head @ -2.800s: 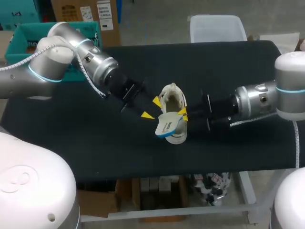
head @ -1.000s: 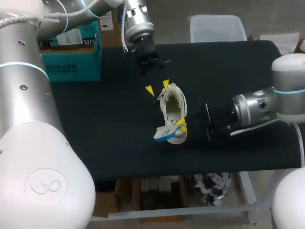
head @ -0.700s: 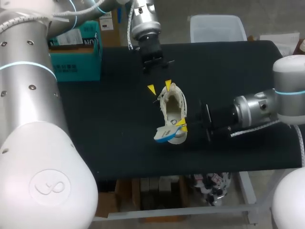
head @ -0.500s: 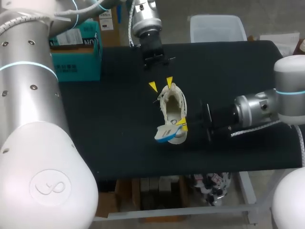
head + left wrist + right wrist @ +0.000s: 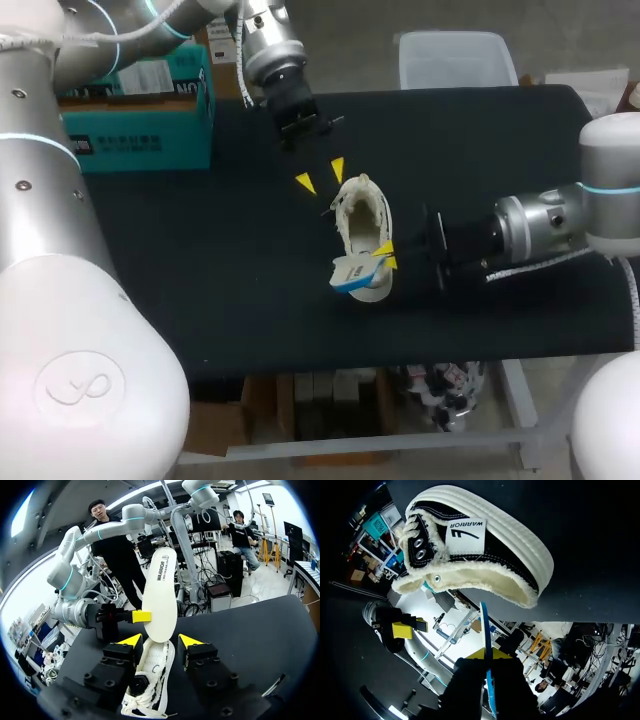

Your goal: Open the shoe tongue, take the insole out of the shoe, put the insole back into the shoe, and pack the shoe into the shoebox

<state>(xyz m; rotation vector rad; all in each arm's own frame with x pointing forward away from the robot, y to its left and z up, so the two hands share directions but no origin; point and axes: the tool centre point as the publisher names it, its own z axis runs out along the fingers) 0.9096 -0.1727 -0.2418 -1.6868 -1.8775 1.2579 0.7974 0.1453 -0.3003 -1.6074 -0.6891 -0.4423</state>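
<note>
In the middle of the black table [image 5: 200, 270] sits the shoe [image 5: 364, 215]. The insole [image 5: 348, 272] is held in the air above the end nearer the front edge. The right gripper [image 5: 385, 256] comes in from the side and pinches the insole's edge between its yellow tips. The left gripper [image 5: 320, 175] hangs just beyond the shoe's far end with its fingers partly open, gripping nothing. The teal shoebox [image 5: 140, 110] is at the far left corner, well apart from the shoe.
</note>
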